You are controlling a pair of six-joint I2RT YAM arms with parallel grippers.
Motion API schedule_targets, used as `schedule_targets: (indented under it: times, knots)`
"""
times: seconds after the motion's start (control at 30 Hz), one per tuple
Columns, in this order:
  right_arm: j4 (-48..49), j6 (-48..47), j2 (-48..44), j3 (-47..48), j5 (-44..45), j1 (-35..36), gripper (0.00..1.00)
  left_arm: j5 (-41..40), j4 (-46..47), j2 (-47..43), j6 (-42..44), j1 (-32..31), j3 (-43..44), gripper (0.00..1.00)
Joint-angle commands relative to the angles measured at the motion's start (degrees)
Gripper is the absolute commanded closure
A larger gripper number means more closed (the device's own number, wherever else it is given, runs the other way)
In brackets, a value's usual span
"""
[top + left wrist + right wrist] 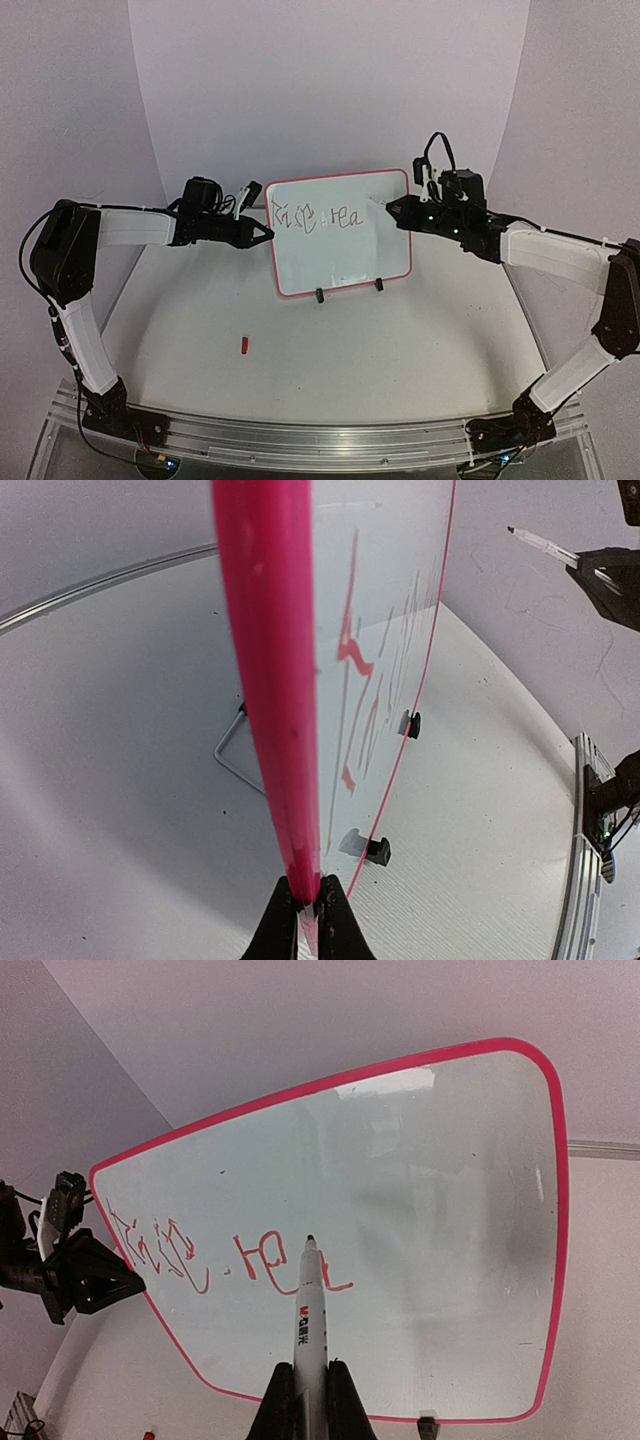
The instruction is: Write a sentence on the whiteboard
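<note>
We see the whiteboard standing upright near the middle of the counter on two small black feet, its pink-red frame facing the arms and a thin wire prop showing behind it in the left wrist view. The left jaws are pressed onto the board's left edge, pinching the pink frame between their black tips about halfway up its height. The right jaws are closed around a white marker with a dark tip, gripping the barrel low so that most of its length sticks out toward the board. The writing sits in a single line across the upper left part of the white surface, and from above it reads roughly "Rise, rea" in thin strokes that look dark from above and reddish from the wrist cameras. The marker's tip lies at the right end of that line, just beside the last letter; we cannot tell whether it touches the surface. The lower half and right side of the board are bare. A small red piece lies on the counter in front of the board and to its left, well apart from both arms.
</note>
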Motion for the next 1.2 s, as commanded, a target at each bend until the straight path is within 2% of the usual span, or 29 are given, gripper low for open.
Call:
schedule_targets:
  times: [0.0, 0.57, 0.9, 1.17]
  knots:
    - [-1.3, -1.52, -1.85, 1.8, 0.83, -0.42, 1.0, -2.47, -1.7, -1.5, 1.75, -0.19, 0.43, 1.0]
    - [-0.43, -1.02, 5.0, 4.37, -6.28, -1.87, 1.0, -2.99, -2.26, -1.85, 2.15, -0.19, 0.14, 1.0]
    - [-0.19, 0.32, 7.56, 5.09, -1.94, -1.92, 1.0, -3.32, -2.6, -1.76, 2.56, -0.16, 0.27, 1.0]
    - [-0.26, -0.32, 9.22, 6.42, -2.73, -1.87, 1.0, -3.44, -2.91, -1.71, 2.84, -0.17, 0.54, 1.0]
